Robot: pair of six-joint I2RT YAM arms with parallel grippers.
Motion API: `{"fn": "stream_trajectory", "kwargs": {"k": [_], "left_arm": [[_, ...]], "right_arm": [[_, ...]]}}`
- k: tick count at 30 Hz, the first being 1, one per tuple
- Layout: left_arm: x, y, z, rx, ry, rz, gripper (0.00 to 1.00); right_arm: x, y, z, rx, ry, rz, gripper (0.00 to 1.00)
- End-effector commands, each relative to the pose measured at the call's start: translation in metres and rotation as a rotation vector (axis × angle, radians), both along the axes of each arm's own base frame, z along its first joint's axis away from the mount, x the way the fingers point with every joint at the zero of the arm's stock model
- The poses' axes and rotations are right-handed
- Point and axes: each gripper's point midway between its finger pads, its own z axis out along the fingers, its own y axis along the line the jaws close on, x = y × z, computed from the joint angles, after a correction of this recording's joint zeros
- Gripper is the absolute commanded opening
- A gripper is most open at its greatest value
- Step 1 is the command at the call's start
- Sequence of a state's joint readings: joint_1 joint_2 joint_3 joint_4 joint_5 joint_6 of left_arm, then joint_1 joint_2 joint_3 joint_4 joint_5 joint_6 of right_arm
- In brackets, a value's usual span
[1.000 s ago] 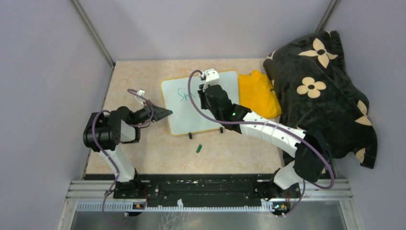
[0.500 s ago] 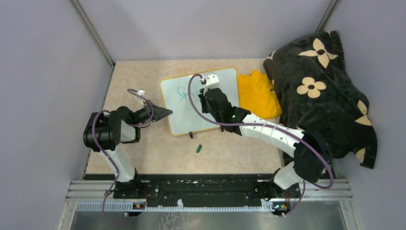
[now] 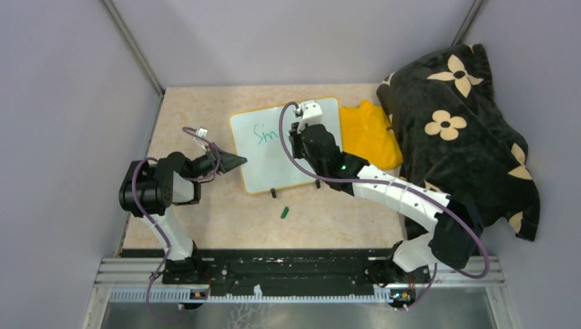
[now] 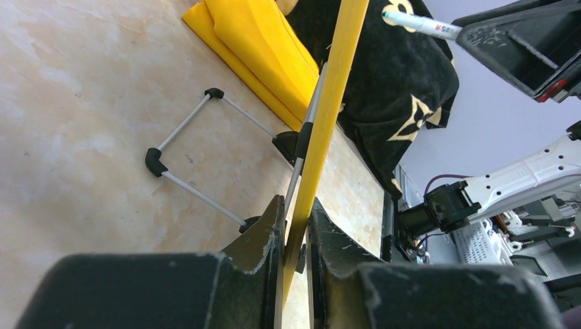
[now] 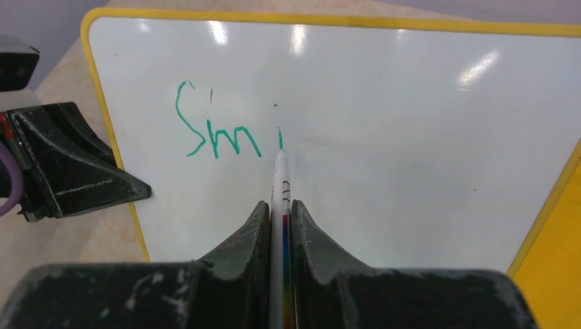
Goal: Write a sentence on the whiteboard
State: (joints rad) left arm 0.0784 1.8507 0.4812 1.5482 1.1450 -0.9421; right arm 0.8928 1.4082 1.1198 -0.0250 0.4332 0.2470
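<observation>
The whiteboard [image 3: 308,147] with its yellow frame stands tilted on the table. Green lettering [image 5: 226,133] on it reads "Smi"; it also shows in the top view [image 3: 264,133]. My right gripper [image 5: 279,205] is shut on a white marker [image 5: 281,178] whose tip touches the board at the foot of the "i". In the top view the right gripper [image 3: 296,133] hovers over the board's upper middle. My left gripper [image 4: 294,216] is shut on the board's yellow left edge [image 4: 329,116]; it shows in the top view [image 3: 236,162].
A yellow cloth [image 3: 368,133] lies right of the board, beside a black flowered blanket [image 3: 459,123]. A green marker cap [image 3: 284,212] lies on the table in front of the board. The board's wire stand [image 4: 185,147] rests on the table behind it.
The right gripper has moved slightly right along the board, and the green lettering has grown from "Sm" to "Smi". The left gripper and the board have stayed put.
</observation>
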Motion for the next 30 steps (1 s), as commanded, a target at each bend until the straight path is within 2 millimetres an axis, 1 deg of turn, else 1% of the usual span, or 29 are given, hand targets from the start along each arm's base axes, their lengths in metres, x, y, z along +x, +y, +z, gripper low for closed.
{"fn": "stream_trajectory", "kwargs": {"k": [1, 5, 13, 17, 25, 30], "left_arm": [[-0.002, -0.001, 0.025, 0.013, -0.193, -0.010, 0.00], [-0.003, -0.001, 0.024, 0.014, -0.194, -0.012, 0.00], [-0.003, -0.001, 0.024, 0.016, -0.197, -0.012, 0.00], [-0.003, -0.002, 0.024, 0.017, -0.201, -0.014, 0.00], [-0.003, -0.001, 0.023, 0.019, -0.202, -0.014, 0.00], [-0.003, -0.002, 0.023, 0.018, -0.201, -0.015, 0.00]], "right_arm": [[0.011, -0.012, 0.060, 0.119, -0.110, -0.052, 0.00], [0.020, -0.012, 0.066, 0.131, -0.117, -0.058, 0.00], [0.026, 0.002, 0.070, 0.146, -0.120, -0.024, 0.00], [0.029, 0.004, 0.072, 0.142, -0.125, -0.024, 0.00], [0.040, 0.003, 0.061, 0.129, -0.106, -0.044, 0.00], [0.044, 0.004, 0.049, 0.113, -0.081, -0.045, 0.00]]}}
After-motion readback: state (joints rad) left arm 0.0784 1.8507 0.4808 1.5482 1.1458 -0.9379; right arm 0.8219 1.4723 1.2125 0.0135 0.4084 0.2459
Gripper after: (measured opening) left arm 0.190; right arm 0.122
